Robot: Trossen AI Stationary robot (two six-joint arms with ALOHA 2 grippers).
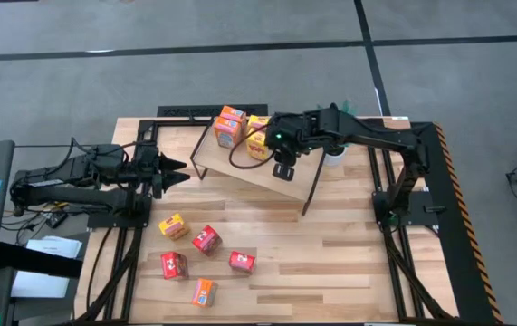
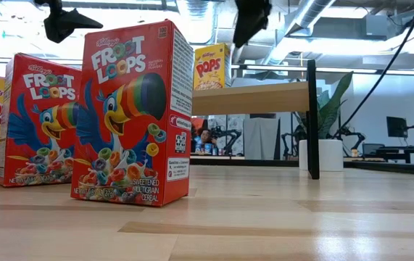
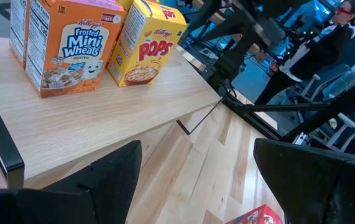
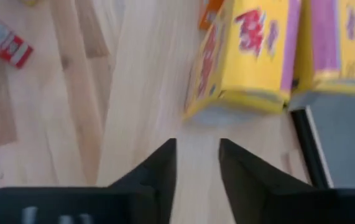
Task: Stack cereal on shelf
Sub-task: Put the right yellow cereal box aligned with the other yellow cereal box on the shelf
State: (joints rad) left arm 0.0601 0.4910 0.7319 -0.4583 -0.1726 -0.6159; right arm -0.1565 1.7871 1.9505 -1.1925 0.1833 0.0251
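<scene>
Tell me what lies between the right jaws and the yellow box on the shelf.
Only bare shelf board, per the right wrist view; yellow box ahead.

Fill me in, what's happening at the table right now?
Cereal boxes are being stacked on the shelf. Several boxes already stand at its back edge; five more lie on the tabletop in front. The right gripper hangs over the shelf just short of a yellow Pops box, jaws narrowly apart and empty. The left gripper waits open by the shelf's left end.
</scene>
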